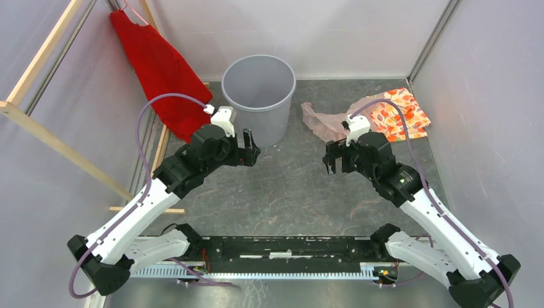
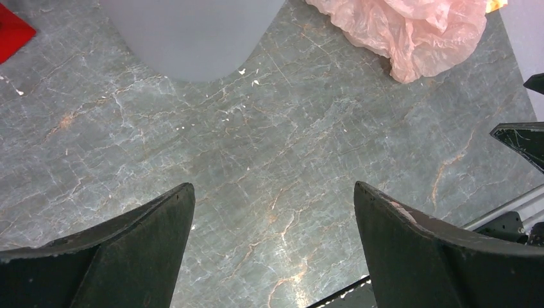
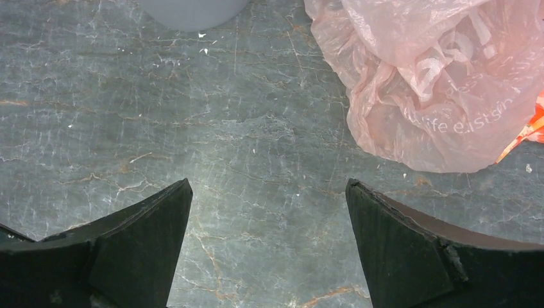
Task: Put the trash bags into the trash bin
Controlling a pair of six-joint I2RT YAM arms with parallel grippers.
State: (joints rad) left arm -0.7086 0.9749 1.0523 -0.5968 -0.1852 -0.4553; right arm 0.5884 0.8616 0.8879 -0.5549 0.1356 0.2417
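The light grey trash bin stands upright at the back middle of the marbled table; its base shows in the left wrist view and the right wrist view. The pale pink crinkly trash bag lies crumpled on the table to the bin's right. My left gripper hovers open just in front of the bin's left side, nothing between its fingers. Near the bag's front edge my right gripper also stands open and empty.
A red garment hangs at the back left beside a wooden frame. An orange floral folded cloth lies beside the bag at the right wall. Grey walls close the back and sides.
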